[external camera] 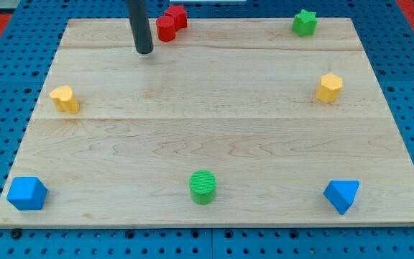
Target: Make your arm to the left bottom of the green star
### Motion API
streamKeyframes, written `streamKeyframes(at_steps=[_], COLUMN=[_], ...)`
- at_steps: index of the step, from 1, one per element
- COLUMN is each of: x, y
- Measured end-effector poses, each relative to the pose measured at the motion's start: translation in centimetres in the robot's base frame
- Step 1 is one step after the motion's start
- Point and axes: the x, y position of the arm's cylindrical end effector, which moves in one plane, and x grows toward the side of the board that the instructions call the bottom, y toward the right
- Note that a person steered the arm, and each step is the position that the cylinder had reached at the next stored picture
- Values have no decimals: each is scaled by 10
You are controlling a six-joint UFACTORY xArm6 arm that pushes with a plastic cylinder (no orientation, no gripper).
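My tip (144,51) touches down on the wooden surface (214,137) in the upper left of the frame. It is a plain rod, so the end effector holds nothing. Two red blocks (171,23) sit just to its right. The green star (305,22) is far off, in the upper right of the frame.

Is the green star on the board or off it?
On. The green star sits inside the board near its top-right corner, clear of the edge. My tip is far to its left, beside the red blocks.
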Motion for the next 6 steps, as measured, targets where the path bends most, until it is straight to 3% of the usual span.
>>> streamKeyframes(at_steps=[1,3,4,5,6], x=[-3,-1,33,20,-27], y=[107,152,137,211,288])
